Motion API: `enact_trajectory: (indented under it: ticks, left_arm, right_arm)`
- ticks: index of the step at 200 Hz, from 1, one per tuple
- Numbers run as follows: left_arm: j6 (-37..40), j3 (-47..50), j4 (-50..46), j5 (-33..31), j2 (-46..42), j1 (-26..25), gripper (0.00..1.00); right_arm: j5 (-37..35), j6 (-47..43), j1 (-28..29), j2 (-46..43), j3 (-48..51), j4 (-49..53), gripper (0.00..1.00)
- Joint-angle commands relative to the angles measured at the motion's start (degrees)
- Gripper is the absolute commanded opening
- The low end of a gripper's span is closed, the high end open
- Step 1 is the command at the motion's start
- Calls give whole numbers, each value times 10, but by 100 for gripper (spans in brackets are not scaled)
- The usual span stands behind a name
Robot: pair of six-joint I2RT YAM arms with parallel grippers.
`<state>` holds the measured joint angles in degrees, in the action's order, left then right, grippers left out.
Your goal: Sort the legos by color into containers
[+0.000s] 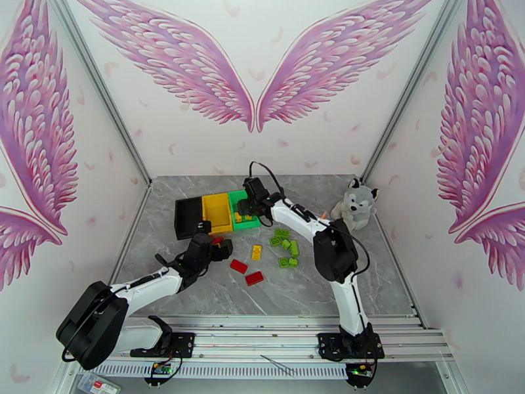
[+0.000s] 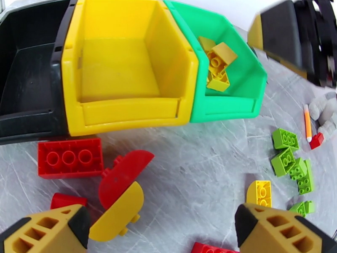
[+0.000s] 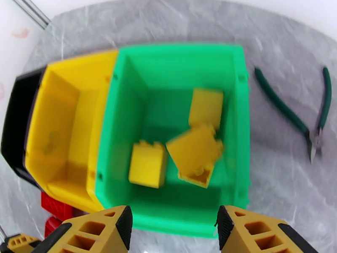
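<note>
Sorting status: four yellow bricks (image 3: 147, 164) lay inside the green bin (image 3: 177, 49). One of them looked tilted and blurred in the right wrist view.
Bins: the black bin (image 2: 29, 76), yellow bin (image 3: 59, 123) and green bin stood side by side, touching, at the far left of the desk (image 1: 295, 290). The black one was leftmost in the overhead view.
Right end effector (image 3: 172, 226): hung above the near wall of the green bin with its fingers apart and nothing between them.
Left end effector (image 2: 162, 224): sat low over the desk in front of the yellow bin. Its fingers were spread wide and gripped nothing.
Near left end effector: a yellow rounded piece (image 2: 118, 216) lay just beside one finger, touching a red rounded piece (image 2: 124, 176). A red block (image 2: 69, 158) lay against the front of the black and yellow bins.
Loose red: two red bricks (image 1: 239, 266) lay on the open desk between the arms.
Loose yellow: a single yellow brick (image 2: 259, 193) lay on the desk near the lime cluster.
Loose lime: a cluster of lime bricks (image 2: 285, 139) lay to the right of the bins, well apart from them.
Other items: an orange stick (image 2: 307, 122) lay beside the lime bricks. Green-handled pliers (image 3: 315, 140) lay open on the desk near the green bin, and a plush husky (image 1: 354, 203) sat at the far right.
</note>
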<state>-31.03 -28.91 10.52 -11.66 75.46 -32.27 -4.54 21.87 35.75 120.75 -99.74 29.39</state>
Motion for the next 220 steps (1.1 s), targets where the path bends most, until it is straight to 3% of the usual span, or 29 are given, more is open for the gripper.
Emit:
enact_trajectory:
  ticks: [1,64,131,167,220]
  left_arm:
    - [17,-19,-14,-11,6,-14,93]
    - [21,-64,-27,-15,81,-74,81]
    - [20,-200,-65,-20,227,-152,75]
    - [17,-285,-135,-61,306,-175,74]
    - [17,-353,-207,-134,367,-204,63]
  right_arm:
    - [-15,21,6,-77,74,-21,59]
    - [-101,64,7,-244,277,-28,60]
    - [-147,101,6,-382,418,-15,67]
    - [-153,115,5,-427,470,-15,69]
    - [-164,121,0,-466,512,-13,70]
